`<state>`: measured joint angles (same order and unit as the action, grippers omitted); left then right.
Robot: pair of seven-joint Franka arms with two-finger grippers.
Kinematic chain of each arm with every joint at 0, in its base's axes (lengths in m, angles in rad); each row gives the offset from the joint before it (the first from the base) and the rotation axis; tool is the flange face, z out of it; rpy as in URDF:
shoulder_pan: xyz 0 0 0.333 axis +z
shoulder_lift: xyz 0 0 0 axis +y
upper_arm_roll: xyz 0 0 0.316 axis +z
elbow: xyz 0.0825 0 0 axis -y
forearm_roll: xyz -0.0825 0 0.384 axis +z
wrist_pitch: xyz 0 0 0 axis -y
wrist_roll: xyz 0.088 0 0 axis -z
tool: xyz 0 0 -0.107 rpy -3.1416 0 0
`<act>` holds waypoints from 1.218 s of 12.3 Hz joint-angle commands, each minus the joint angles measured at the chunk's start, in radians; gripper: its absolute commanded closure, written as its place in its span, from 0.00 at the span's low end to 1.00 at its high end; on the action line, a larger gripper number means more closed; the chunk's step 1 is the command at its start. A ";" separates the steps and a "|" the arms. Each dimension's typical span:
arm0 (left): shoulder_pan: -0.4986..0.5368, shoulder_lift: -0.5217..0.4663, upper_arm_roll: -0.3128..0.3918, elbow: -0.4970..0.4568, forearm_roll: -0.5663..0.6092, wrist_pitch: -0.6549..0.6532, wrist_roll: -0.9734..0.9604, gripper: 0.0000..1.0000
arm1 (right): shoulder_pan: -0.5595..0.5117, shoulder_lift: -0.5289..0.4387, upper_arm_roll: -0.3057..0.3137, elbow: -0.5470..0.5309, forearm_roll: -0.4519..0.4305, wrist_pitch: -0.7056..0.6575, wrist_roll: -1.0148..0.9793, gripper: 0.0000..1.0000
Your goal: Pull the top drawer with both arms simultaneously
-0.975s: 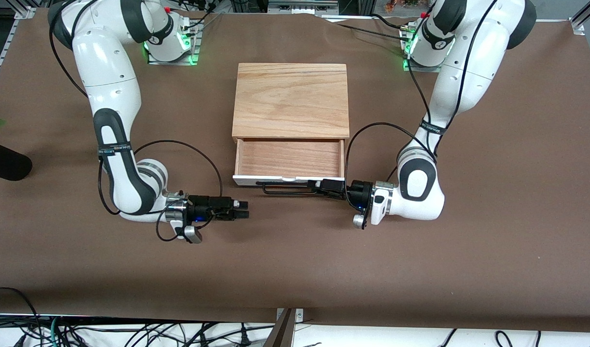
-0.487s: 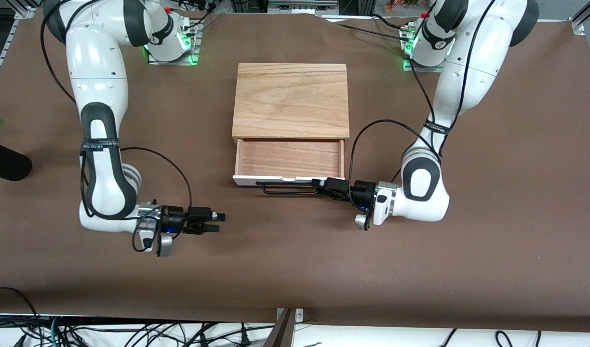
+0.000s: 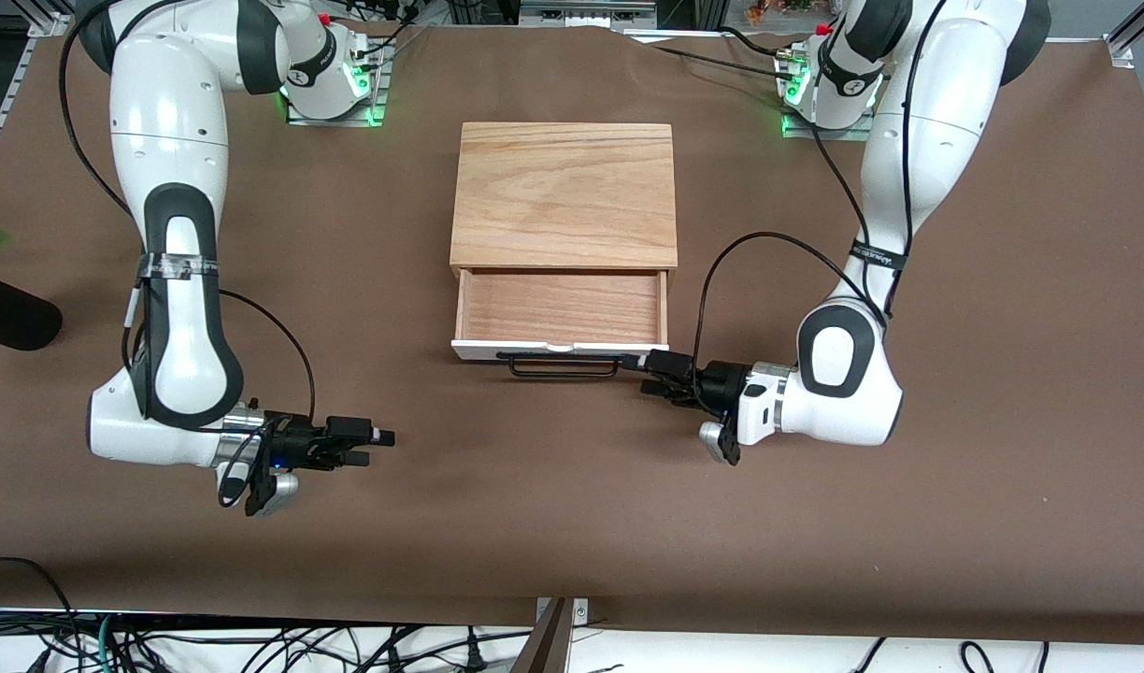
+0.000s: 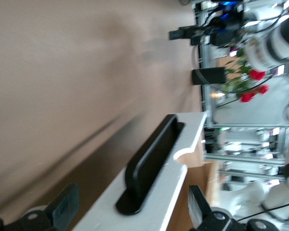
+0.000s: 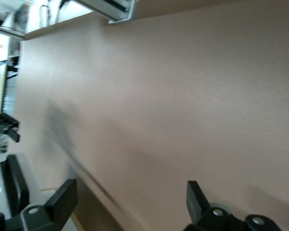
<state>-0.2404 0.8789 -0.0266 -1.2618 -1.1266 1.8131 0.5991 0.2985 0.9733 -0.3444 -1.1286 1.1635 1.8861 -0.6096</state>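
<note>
The top drawer (image 3: 563,307) stands pulled out of the cabinet, its reddish wood bottom bare. Its white front (image 3: 474,350) carries the thin black handle (image 3: 561,374). My left gripper (image 3: 654,366) is open, well above the table at the handle's end toward the left arm. In the left wrist view the fingers (image 4: 66,208) stand wide on either side of the handle's end (image 4: 149,166), not touching it. My right gripper (image 3: 382,437) is open and empty, well above bare table, apart from the drawer toward the right arm's end. The right wrist view shows its fingers (image 5: 63,198) over brown table.
The cabinet's oak-grain top (image 3: 563,192) lies between the two arm bases. A black object (image 3: 11,322) sits at the table edge at the right arm's end. Cables hang below the table edge nearest the camera (image 3: 254,645).
The right gripper has swung away from the drawer toward the right arm's end and nearer the camera. The left gripper has slid back along the handle to its end. The drawer has not moved.
</note>
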 commanded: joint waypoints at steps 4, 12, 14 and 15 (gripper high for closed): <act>0.004 -0.112 0.097 0.044 0.323 -0.020 -0.073 0.00 | 0.063 -0.005 -0.027 0.029 -0.155 0.099 0.336 0.00; 0.001 -0.401 0.099 0.027 0.948 -0.159 -0.323 0.00 | 0.009 -0.313 0.123 -0.182 -0.982 0.149 0.676 0.00; 0.010 -0.504 0.079 -0.020 1.083 -0.221 -0.323 0.00 | -0.051 -0.417 0.130 -0.236 -1.004 0.139 0.666 0.00; 0.039 -0.565 0.071 -0.081 1.093 -0.225 -0.326 0.00 | -0.086 -0.486 0.130 -0.275 -1.007 0.137 0.668 0.00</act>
<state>-0.2282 0.4404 0.0631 -1.2145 -0.0951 1.5979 0.2874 0.2751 0.6521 -0.2504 -1.2642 0.1850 2.0279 0.0719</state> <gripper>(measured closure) 0.000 0.000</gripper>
